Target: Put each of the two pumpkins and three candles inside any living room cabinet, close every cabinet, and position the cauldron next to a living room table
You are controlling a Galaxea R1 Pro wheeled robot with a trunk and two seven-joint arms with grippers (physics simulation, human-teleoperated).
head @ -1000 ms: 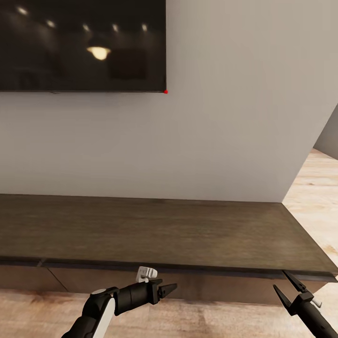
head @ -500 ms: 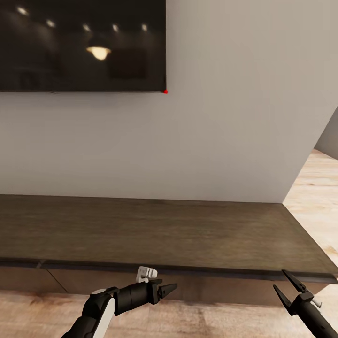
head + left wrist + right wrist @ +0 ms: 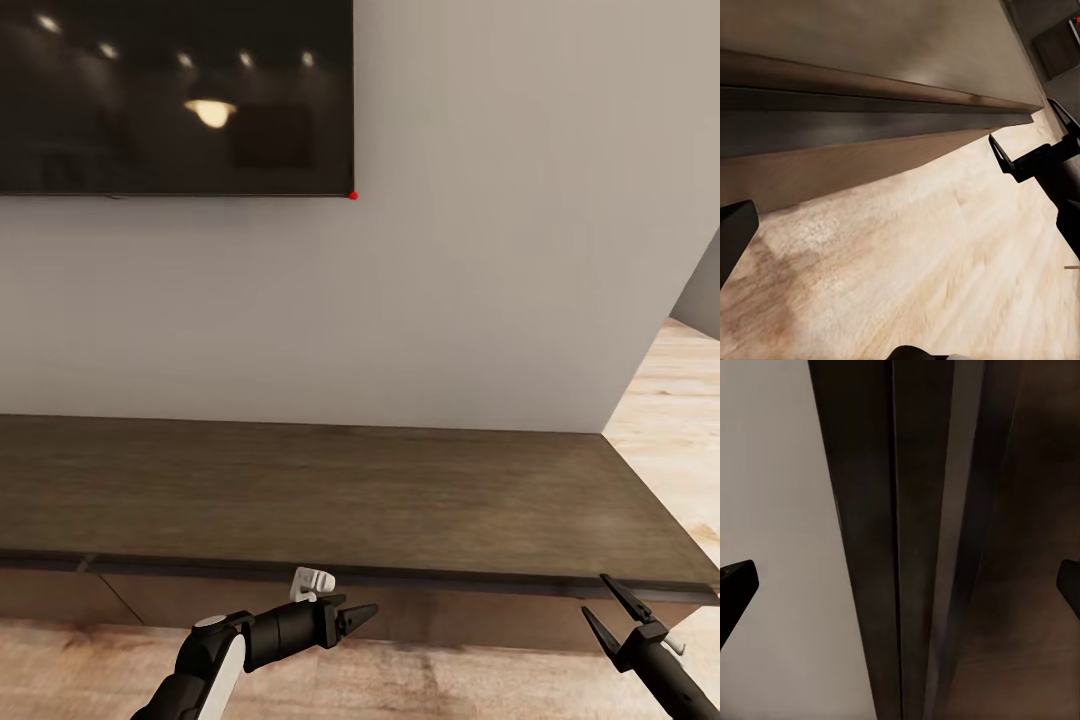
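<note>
Facing the low dark cabinet (image 3: 350,500) under the TV (image 3: 170,95), drawer fronts seemingly shut, both claws released and empty, left claw (image 3: 362,613) and right claw (image 3: 603,605) near its front edge; best hooking a drawer lip squarely, pulling straight.

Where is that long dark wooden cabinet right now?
The long, low dark brown wooden cabinet stretches across the head view, against the grey wall, below the black TV.

Black TV (image 3: 175,95) on grey wall (image 3: 480,250), perhaps switched off.
</note>
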